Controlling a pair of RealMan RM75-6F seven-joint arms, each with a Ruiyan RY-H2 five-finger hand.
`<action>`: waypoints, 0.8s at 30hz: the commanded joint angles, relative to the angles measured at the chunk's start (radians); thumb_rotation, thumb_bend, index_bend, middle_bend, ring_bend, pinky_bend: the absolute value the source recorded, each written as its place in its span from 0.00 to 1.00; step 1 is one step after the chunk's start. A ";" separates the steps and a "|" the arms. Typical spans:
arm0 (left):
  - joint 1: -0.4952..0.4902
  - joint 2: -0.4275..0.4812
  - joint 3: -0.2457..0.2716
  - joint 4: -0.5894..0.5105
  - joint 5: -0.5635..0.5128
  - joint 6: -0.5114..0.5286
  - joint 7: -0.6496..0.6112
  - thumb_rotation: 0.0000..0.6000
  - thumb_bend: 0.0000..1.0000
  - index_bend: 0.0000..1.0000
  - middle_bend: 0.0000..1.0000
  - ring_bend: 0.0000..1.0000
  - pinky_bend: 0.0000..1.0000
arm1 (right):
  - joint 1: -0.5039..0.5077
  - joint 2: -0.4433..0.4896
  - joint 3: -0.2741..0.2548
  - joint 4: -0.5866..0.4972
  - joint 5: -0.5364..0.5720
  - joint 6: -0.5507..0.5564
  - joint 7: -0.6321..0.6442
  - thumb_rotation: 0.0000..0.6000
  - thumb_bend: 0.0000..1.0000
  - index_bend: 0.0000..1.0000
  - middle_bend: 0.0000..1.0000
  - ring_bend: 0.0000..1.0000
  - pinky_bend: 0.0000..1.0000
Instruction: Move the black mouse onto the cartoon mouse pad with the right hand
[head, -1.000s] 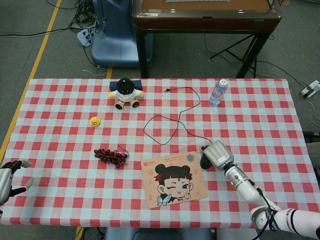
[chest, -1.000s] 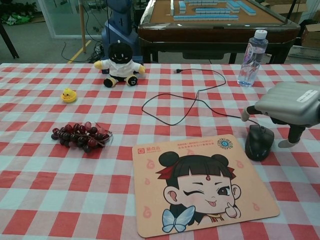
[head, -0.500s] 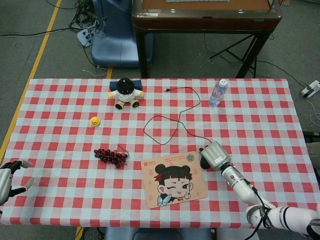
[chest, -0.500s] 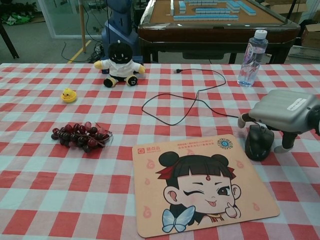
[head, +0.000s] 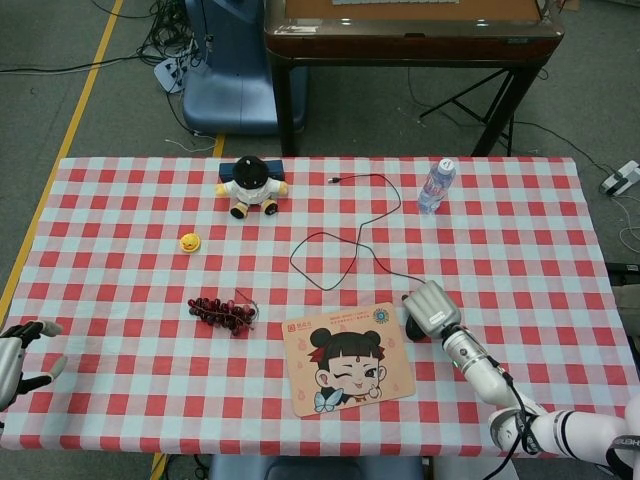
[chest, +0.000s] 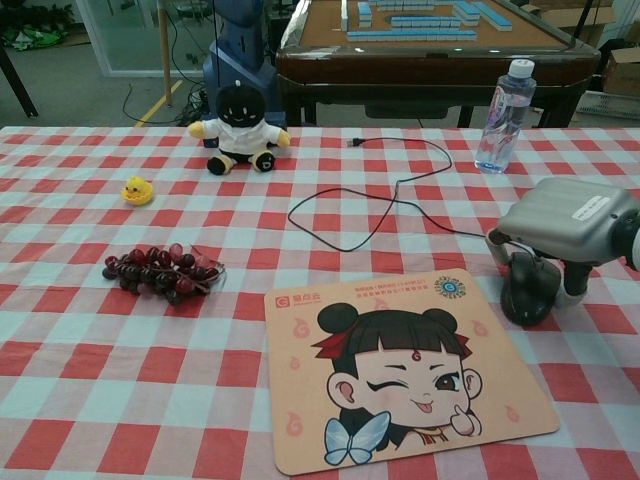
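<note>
The black mouse (chest: 530, 288) sits on the checked cloth just right of the cartoon mouse pad (chest: 405, 375), off its top right corner. My right hand (chest: 565, 225) arches over the mouse and grips it, with fingers (chest: 497, 242) down on both of its sides. In the head view the right hand (head: 432, 308) covers most of the mouse, beside the pad (head: 348, 358). The mouse's black cable (chest: 380, 210) loops away across the cloth. My left hand (head: 20, 360) stays at the table's left edge, fingers apart, holding nothing.
A bunch of dark grapes (chest: 160, 270) lies left of the pad. Further back are a yellow duck (head: 189, 241), a plush toy (head: 250, 186) and a water bottle (chest: 503, 115). A mahjong table stands behind the far edge.
My right hand came down over the mouse and closed its fingers around it. The mouse and its cable loop shifted slightly to the right. The left hand has not moved.
</note>
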 joint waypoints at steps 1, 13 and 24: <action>0.000 0.000 0.000 0.001 -0.002 -0.001 0.000 1.00 0.29 0.48 0.42 0.39 0.63 | 0.001 0.008 0.001 -0.012 -0.005 0.008 0.008 1.00 0.00 0.44 1.00 0.99 1.00; 0.001 0.005 -0.009 0.004 -0.021 -0.003 -0.002 1.00 0.29 0.48 0.42 0.39 0.63 | 0.014 0.075 -0.011 -0.156 -0.070 0.068 -0.042 1.00 0.00 0.45 1.00 0.99 1.00; 0.006 0.012 -0.025 0.010 -0.052 -0.001 -0.011 1.00 0.29 0.48 0.42 0.39 0.63 | 0.044 0.047 -0.058 -0.231 -0.181 0.105 -0.230 1.00 0.00 0.45 1.00 0.99 1.00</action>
